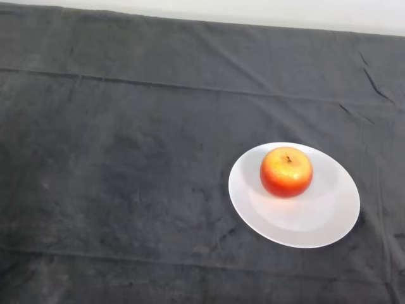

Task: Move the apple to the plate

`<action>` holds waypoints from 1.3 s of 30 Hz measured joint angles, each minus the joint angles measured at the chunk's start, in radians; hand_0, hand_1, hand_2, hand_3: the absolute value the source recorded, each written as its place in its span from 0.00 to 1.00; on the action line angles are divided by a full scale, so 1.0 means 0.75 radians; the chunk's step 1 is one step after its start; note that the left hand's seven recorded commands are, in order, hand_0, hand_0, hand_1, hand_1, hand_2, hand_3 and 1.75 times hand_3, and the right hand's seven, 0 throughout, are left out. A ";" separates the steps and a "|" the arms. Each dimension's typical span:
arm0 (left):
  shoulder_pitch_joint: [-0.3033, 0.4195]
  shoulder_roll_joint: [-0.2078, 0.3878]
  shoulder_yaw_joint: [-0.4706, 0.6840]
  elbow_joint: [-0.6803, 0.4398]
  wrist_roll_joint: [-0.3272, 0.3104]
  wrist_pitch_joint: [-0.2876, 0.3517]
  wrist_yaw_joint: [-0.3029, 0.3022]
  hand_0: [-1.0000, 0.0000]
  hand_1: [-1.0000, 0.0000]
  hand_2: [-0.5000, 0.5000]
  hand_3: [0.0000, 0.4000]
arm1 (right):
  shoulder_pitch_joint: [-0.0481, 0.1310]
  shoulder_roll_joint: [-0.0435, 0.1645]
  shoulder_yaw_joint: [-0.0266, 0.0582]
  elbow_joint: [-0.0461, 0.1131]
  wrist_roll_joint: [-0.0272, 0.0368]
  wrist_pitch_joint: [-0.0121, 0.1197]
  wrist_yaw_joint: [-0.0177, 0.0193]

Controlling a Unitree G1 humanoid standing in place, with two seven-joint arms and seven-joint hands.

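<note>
Nothing of the robot is showing in the head view, so nothing can be told about it. On the right side of the desk (pixel 126 158), which is lying under a dark wrinkled cloth (pixel 158 82), a white round plate (pixel 304 221) is resting. The apple (pixel 286 171), red and orange with its stem pointing up, is sitting on the plate, in the far left part of it, upright.
</note>
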 measured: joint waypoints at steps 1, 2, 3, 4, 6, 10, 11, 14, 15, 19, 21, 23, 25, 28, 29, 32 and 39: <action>0.000 -0.004 0.002 0.000 0.007 0.000 -0.006 1.00 1.00 0.50 0.00 | 0.000 0.000 0.000 0.000 0.0001 0.000 0.0000; 0.000 -0.010 0.005 0.000 0.013 0.000 -0.008 1.00 1.00 0.50 0.00 | 0.000 0.000 0.000 0.000 0.0003 0.000 0.0000; 0.000 -0.021 0.013 0.000 0.016 0.000 -0.012 1.00 1.00 0.50 0.00 | 0.000 0.000 0.000 0.000 0.0005 0.000 0.0000; 0.000 -0.032 0.022 0.000 0.017 0.001 -0.016 1.00 1.00 0.50 0.00 | 0.000 0.000 0.000 0.000 0.0006 0.000 0.0000; 0.000 -0.040 0.028 0.000 0.017 0.002 -0.019 1.00 1.00 0.50 0.00 | 0.000 0.000 0.000 0.000 0.0009 0.000 0.0001; 0.000 -0.040 0.040 0.000 0.017 0.002 -0.029 1.00 1.00 0.50 0.00 | 0.000 0.000 0.001 0.000 0.0016 0.000 0.0001; 0.000 -0.040 0.041 0.000 0.018 0.002 -0.030 1.00 1.00 0.50 0.00 | 0.000 0.000 0.001 0.000 0.0018 0.000 0.0001; 0.000 -0.040 0.041 0.000 0.019 0.002 -0.033 1.00 1.00 0.50 0.00 | 0.000 0.000 0.001 0.000 0.0022 0.000 0.0001; 0.000 -0.041 0.041 0.000 0.019 0.002 -0.035 1.00 1.00 0.50 0.00 | 0.000 0.000 0.001 0.000 0.0024 0.000 0.0001; 0.000 -0.048 0.042 0.000 0.021 0.002 -0.049 1.00 1.00 0.50 0.00 | 0.000 0.000 0.001 0.000 0.0032 0.000 0.0002; 0.000 -0.055 0.044 0.000 0.021 0.002 -0.053 1.00 1.00 0.50 0.00 | 0.000 0.000 0.001 0.000 0.0036 0.000 0.0002; 0.000 -0.062 0.046 0.000 0.030 0.002 -0.055 1.00 1.00 0.50 0.00 | 0.000 0.000 0.001 0.000 0.0097 0.000 0.0004; 0.000 -0.072 0.052 0.000 0.048 0.002 -0.058 1.00 1.00 0.50 0.00 | 0.000 0.000 0.001 0.000 0.0135 0.000 0.0008; -0.001 -0.084 0.062 0.000 0.050 0.002 -0.068 1.00 1.00 0.50 0.00 | 0.000 0.000 0.002 0.000 0.0155 0.000 0.0010; -0.001 -0.089 0.072 0.000 0.053 0.002 -0.072 1.00 1.00 0.50 0.00 | 0.000 0.001 0.003 0.000 0.0164 0.000 0.0010; -0.001 -0.090 0.089 0.000 0.065 0.002 -0.075 1.00 1.00 0.50 0.00 | 0.000 0.000 0.008 0.000 0.0202 0.000 0.0010; -0.001 -0.091 0.090 0.000 0.069 0.002 -0.091 1.00 1.00 0.50 0.00 | 0.000 0.001 0.011 0.000 0.0208 0.000 0.0010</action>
